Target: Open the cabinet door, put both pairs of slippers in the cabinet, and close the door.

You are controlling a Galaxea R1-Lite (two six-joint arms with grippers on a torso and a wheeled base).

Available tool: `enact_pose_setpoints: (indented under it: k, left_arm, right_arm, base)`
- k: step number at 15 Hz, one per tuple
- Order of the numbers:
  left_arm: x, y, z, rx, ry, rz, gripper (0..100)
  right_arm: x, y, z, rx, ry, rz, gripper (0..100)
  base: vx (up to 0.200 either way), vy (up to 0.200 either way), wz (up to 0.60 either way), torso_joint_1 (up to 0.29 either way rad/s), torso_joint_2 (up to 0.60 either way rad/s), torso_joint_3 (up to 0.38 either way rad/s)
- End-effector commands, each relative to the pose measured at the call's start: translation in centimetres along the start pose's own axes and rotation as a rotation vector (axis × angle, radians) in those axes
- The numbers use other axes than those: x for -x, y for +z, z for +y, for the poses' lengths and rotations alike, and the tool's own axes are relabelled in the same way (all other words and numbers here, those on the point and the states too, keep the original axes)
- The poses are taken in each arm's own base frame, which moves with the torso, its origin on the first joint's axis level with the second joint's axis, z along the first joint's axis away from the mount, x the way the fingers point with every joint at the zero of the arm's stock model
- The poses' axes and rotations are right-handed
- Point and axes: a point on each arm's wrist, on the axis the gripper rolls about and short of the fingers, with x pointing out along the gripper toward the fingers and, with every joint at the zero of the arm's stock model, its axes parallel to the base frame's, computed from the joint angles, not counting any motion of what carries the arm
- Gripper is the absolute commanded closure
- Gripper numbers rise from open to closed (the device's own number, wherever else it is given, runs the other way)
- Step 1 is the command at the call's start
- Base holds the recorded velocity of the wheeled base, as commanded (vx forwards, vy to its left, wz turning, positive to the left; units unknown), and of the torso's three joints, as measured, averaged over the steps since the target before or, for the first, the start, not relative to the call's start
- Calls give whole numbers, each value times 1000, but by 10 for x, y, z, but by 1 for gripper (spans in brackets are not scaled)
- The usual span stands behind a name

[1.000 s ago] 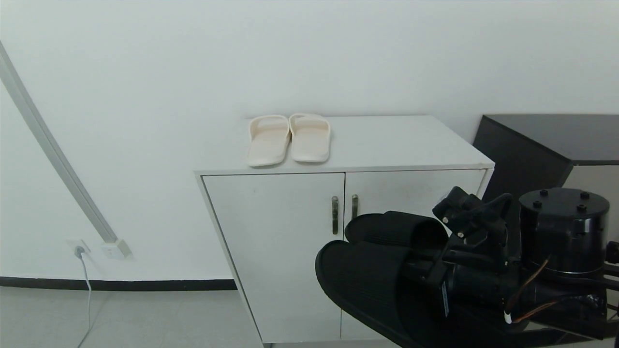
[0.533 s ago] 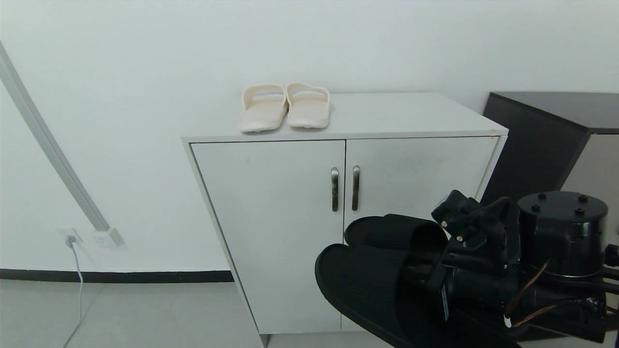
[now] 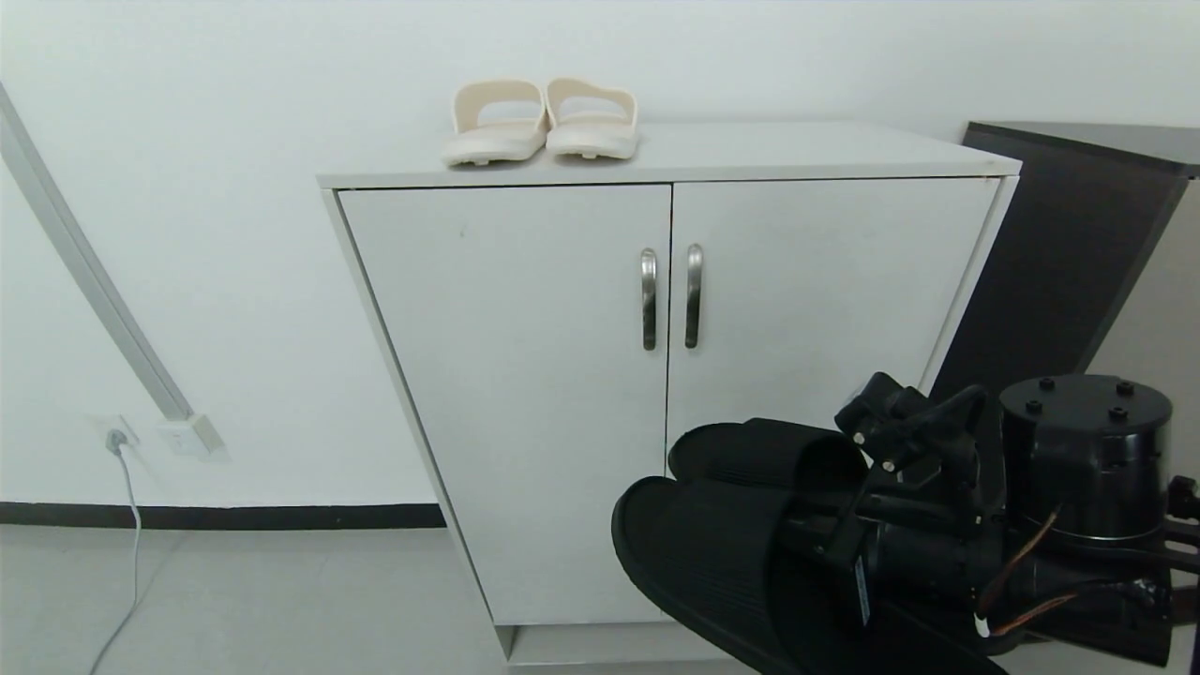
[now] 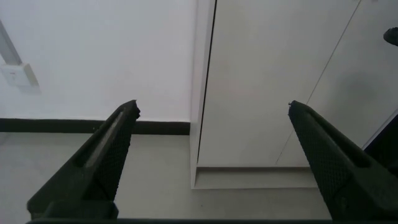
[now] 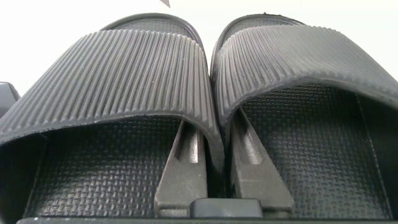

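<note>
Nearest, the right pincer [image 5: 214, 163] has one finger slid inside each slipper of the black ribbed rubber pair [image 3: 722, 544]. It is closed nearly all the way, clamping the two inner side walls together so both slippers hang as one bundle. The bundle is held low in front of the bottom of the right-hand door, toes pointing left across the cabinet face.

The left pincer [image 4: 212, 109] is spread wide with nothing between its fingers. It is low and looks at the cabinet's lower left corner and the grey floor [image 3: 234, 609].

Beyond them stands the white two-door cabinet [image 3: 506, 375], both doors shut. Its two upright metal bar handles [image 3: 648, 300] sit side by side at the middle seam. On the cabinet top, close to the front edge and left of its middle, lies the cream moulded slipper pair [image 3: 544, 122], the two touching. Behind is a white wall with a socket and grey cable [image 3: 117, 441] at lower left. A dark cabinet [image 3: 1059, 262] stands just beside the white one on the right.

I judge the task to be at its first step, with one pair in hand and the door unopened. The free left pincer should rise to handle height, close round the left door's bar and pull along the hinge arc. The held bundle would probably block the right door's swing.
</note>
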Motion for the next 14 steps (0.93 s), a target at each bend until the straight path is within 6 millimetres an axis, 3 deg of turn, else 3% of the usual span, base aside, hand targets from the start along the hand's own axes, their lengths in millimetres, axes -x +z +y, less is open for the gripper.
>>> enact_pose_setpoints:
  k: [1,5,7,8,11,14]
  left_arm:
    - [0,0,0,1,1,1,0]
    - [1,4,0,-10,6,-27,0]
    - [11,55,-4,66,-11,-142,0]
    - [4,73,-5,102,-19,-95,0]
    - [-33,79,-9,81,-121,103,0]
    - [-69,96,-14,91,-239,156,0]
  right_arm:
    - [-1,-1,0,0,-1,4,100]
    - [0,-2,1,-1,2,7,100]
    - [0,-4,0,-2,2,13,100]
    - [0,-4,0,-2,2,13,100]
    - [0,-5,0,-5,2,19,100]
    - [0,-6,0,-3,2,21,100]
  base:
    - [0,0,0,-2,403,393]
    - [0,0,0,1,40,32]
    - [0,0,0,0,0,0]
    - [0,0,0,0,0,0]
    - [0,0,0,0,0,0]
    - [0,0,0,0,0,0]
